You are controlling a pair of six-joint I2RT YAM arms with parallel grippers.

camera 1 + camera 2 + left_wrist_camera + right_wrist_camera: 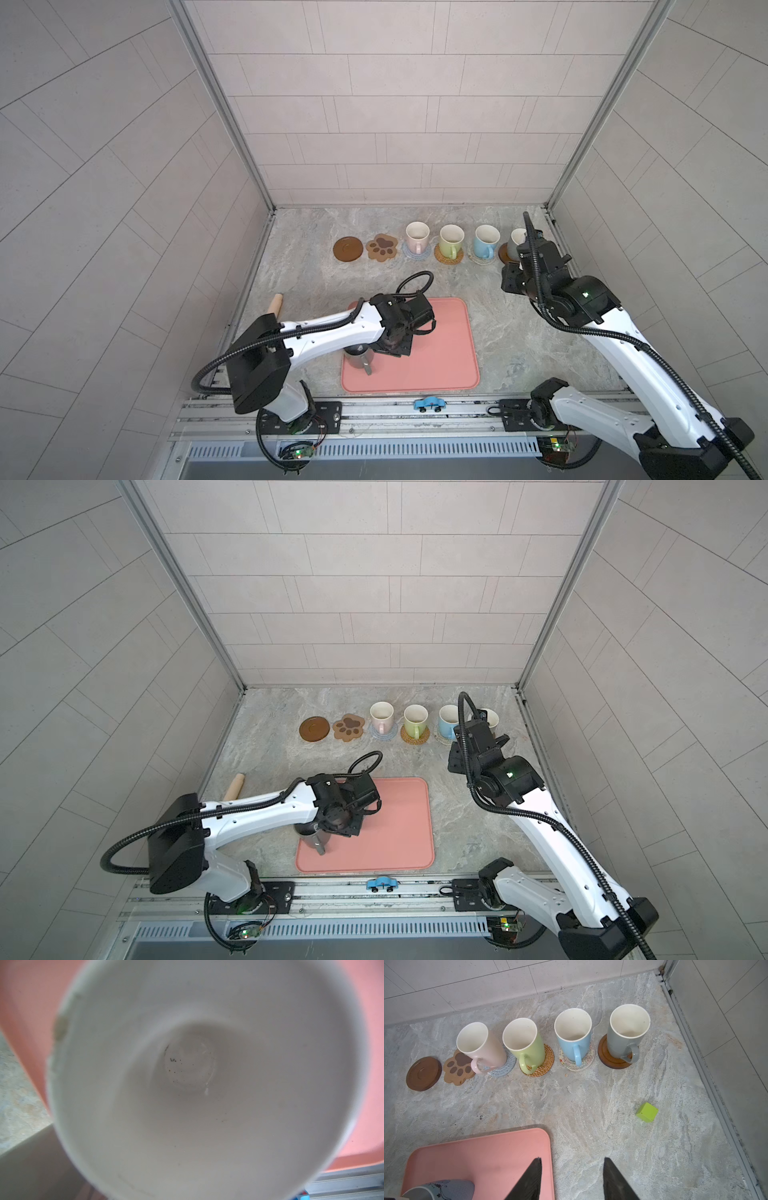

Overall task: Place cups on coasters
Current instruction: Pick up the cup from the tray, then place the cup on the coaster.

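Cream-lined cup [187, 1105], left pincer [390, 347] closed on it

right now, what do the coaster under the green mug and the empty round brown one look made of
The coaster under the green mug looks like woven rattan: golden coiled strands, slightly glossy. The empty brown disc seems matte wood, from concentric rings, or perhaps moulded.

Left arm [332, 328] covers most of dark mug [355, 360] at pink tray [440, 365] left edge. Beyond tray, right arm [540, 266] half-hides grey mug [516, 239]. Left wrist view: mug interior [187, 1105] blurred
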